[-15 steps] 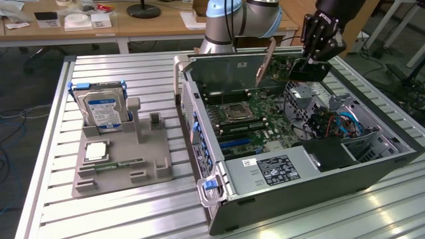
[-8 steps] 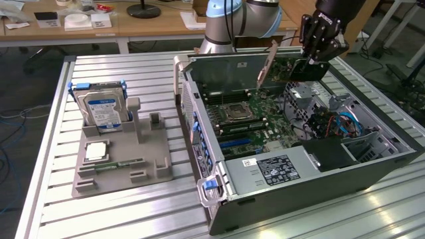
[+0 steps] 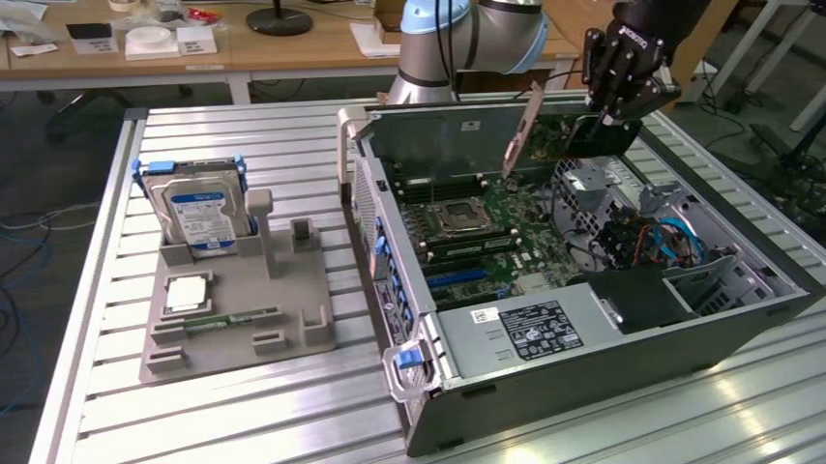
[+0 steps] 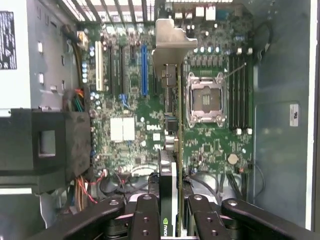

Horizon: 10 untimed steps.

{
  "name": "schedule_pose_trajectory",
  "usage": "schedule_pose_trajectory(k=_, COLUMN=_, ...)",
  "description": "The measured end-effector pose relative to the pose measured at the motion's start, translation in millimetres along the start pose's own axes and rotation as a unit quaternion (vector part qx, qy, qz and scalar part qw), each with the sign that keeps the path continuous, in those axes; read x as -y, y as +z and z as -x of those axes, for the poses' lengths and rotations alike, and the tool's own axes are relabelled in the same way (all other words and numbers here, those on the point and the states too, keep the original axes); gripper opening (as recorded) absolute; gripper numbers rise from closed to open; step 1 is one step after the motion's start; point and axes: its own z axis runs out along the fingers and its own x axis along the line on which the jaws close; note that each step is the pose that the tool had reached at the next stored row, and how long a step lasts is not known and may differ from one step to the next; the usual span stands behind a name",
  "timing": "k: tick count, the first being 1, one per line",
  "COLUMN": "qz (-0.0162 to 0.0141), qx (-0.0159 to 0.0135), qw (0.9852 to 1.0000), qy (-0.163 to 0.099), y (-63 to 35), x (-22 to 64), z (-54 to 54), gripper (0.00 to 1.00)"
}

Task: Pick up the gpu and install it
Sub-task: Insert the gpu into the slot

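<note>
So that its edge faces the slots (image 4: 144,70), the gripper (image 3: 609,116) clamps the graphics card (image 3: 555,137) upright over the open computer case (image 3: 581,372).

Silver arm (image 3: 432,68), light-blue joint caps; black tool (image 4: 171,212) with round screws.

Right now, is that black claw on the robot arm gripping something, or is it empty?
The gripper: closed on the gpu, a thin flat dark card with a metal end bracket, held over the open grey metal computer case.
</note>
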Motion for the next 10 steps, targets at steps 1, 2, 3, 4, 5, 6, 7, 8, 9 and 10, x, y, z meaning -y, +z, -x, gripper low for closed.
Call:
schedule_pose_trajectory(k=1, qz=-0.0047, qx=0.0002, qw=1.0000, qy=-0.001, y=0.1, x=-0.8, z=0.0, gripper=0.27)
schedule_pose_trajectory(k=2, qz=-0.0080, qx=0.0003, qw=1.0000, qy=-0.001, y=0.4, x=-1.9, z=-0.1, gripper=0.27)
schedule_pose_trajectory(k=3, qz=-0.0092, qx=0.0004, qw=1.0000, qy=-0.001, y=1.0, x=-2.9, z=-0.3, gripper=0.27)
schedule_pose_trajectory(k=4, qz=-0.0092, qx=0.0005, qw=1.0000, qy=-0.001, y=1.5, x=-3.3, z=-0.6, gripper=0.27)
schedule_pose_trajectory(k=5, qz=-0.0093, qx=0.0004, qw=1.0000, qy=0.000, y=1.8, x=-3.4, z=-1.1, gripper=0.27)
schedule_pose_trajectory(k=6, qz=-0.0094, qx=0.0004, qw=1.0000, qy=0.003, y=2.2, x=-3.4, z=-1.4, gripper=0.27)
schedule_pose_trajectory(k=7, qz=-0.0094, qx=0.0003, qw=0.9999, qy=0.006, y=2.4, x=-3.4, z=-1.5, gripper=0.27)
schedule_pose_trajectory(k=8, qz=-0.0095, qx=0.0003, qw=0.9999, qy=0.008, y=2.7, x=-3.4, z=-1.6, gripper=0.27)
schedule_pose_trajectory(k=9, qz=-0.0095, qx=0.0003, qw=0.9999, qy=0.010, y=2.8, x=-3.6, z=-1.6, gripper=0.27)
schedule_pose_trajectory(k=10, qz=-0.0096, qx=0.0003, qw=0.9999, qy=0.010, y=2.8, x=-3.7, z=-1.7, gripper=0.27)
